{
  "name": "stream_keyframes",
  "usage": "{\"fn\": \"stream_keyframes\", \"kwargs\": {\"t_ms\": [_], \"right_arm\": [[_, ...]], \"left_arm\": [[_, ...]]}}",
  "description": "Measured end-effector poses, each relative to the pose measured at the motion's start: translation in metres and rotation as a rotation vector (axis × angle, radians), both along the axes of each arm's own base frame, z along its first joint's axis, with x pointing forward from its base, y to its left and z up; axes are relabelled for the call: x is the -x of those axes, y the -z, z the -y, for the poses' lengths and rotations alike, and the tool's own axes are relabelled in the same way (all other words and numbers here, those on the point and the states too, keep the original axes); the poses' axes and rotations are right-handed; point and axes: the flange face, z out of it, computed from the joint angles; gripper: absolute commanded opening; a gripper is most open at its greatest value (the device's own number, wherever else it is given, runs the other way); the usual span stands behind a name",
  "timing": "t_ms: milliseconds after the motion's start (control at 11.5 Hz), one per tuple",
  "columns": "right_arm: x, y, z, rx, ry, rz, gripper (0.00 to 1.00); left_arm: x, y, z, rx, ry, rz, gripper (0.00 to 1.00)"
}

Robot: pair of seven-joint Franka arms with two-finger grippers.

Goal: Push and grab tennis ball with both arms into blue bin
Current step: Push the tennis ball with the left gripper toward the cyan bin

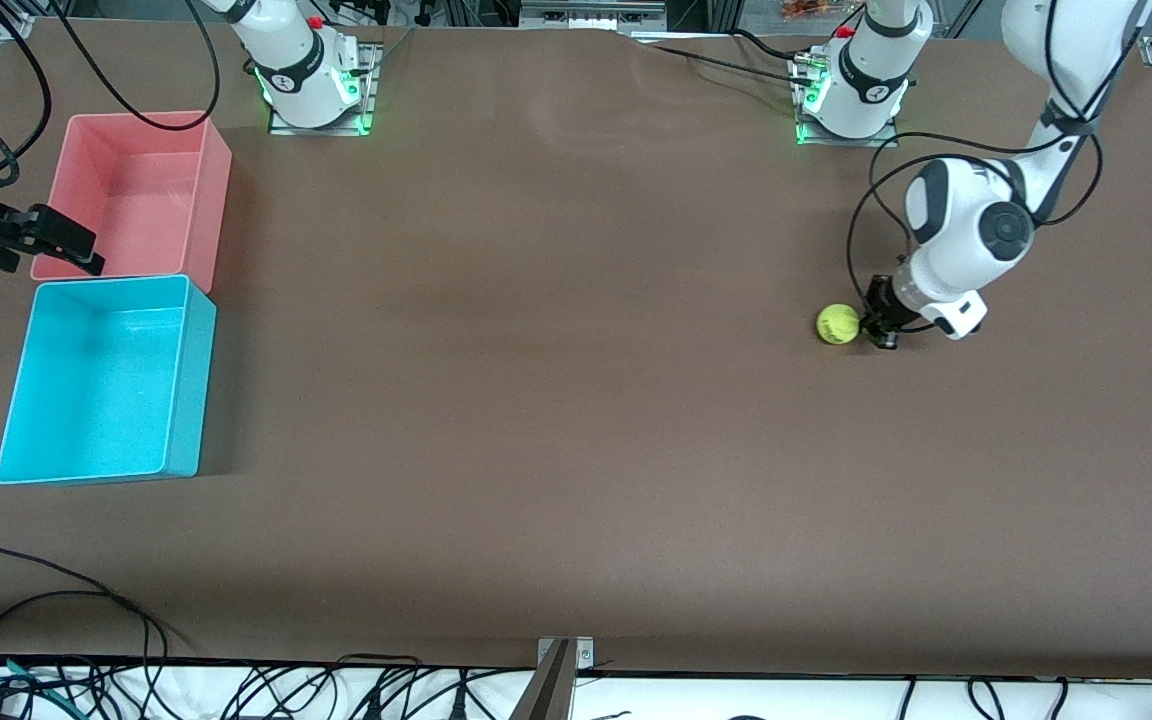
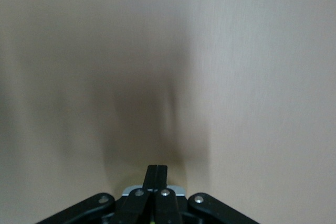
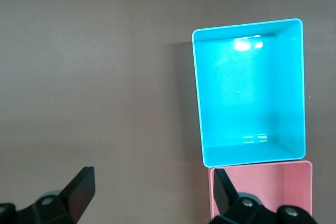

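The tennis ball [image 1: 838, 323] lies on the brown table toward the left arm's end. My left gripper [image 1: 882, 332] is shut and empty, low at the table right beside the ball, on the side away from the bins; I cannot tell whether they touch. Its wrist view shows the shut fingertips [image 2: 156, 173] over bare table, and the ball is out of that view. The blue bin [image 1: 96, 390] stands empty at the right arm's end and also shows in the right wrist view [image 3: 251, 87]. My right gripper [image 1: 41, 245] [image 3: 152, 192] is open and empty, held high by the bins.
An empty pink bin [image 1: 136, 195] [image 3: 268, 187] stands against the blue bin, farther from the front camera. Cables [image 1: 56, 600] lie along the table's front edge. A wide stretch of table lies between the ball and the bins.
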Motion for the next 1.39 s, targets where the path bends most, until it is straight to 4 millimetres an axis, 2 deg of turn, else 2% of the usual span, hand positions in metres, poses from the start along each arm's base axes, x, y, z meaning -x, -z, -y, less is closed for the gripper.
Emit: {"fn": "stream_keyframes", "kwargs": {"t_ms": [261, 348, 609, 696, 783, 1043, 1217, 1391], "right_arm": [[0.0, 0.0, 0.0, 0.0, 0.0, 0.0, 1.0], [0.0, 0.0, 0.0, 0.0, 0.0, 0.0, 1.0], [0.0, 0.0, 0.0, 0.0, 0.0, 0.0, 1.0], [0.0, 0.0, 0.0, 0.0, 0.0, 0.0, 1.0], [0.0, 0.0, 0.0, 0.0, 0.0, 0.0, 1.0], [0.0, 0.0, 0.0, 0.0, 0.0, 0.0, 1.0], [0.0, 0.0, 0.0, 0.0, 0.0, 0.0, 1.0], [0.0, 0.0, 0.0, 0.0, 0.0, 0.0, 1.0]], "left_arm": [[-0.002, 0.001, 0.08, 0.04, -0.024, 0.003, 0.0], [-0.004, -0.004, 0.106, 0.05, -0.032, 0.011, 0.0], [-0.01, -0.032, 0.206, 0.105, -0.131, 0.044, 0.0], [-0.013, -0.035, 0.234, 0.125, -0.16, 0.043, 0.0], [-0.017, -0.033, 0.247, 0.138, -0.175, 0.038, 0.0], [-0.029, -0.027, 0.232, 0.105, -0.198, -0.024, 0.0], [-0.036, -0.041, 0.217, 0.058, -0.167, -0.055, 0.0], [-0.042, -0.057, 0.188, -0.007, -0.112, -0.076, 0.0]]}}
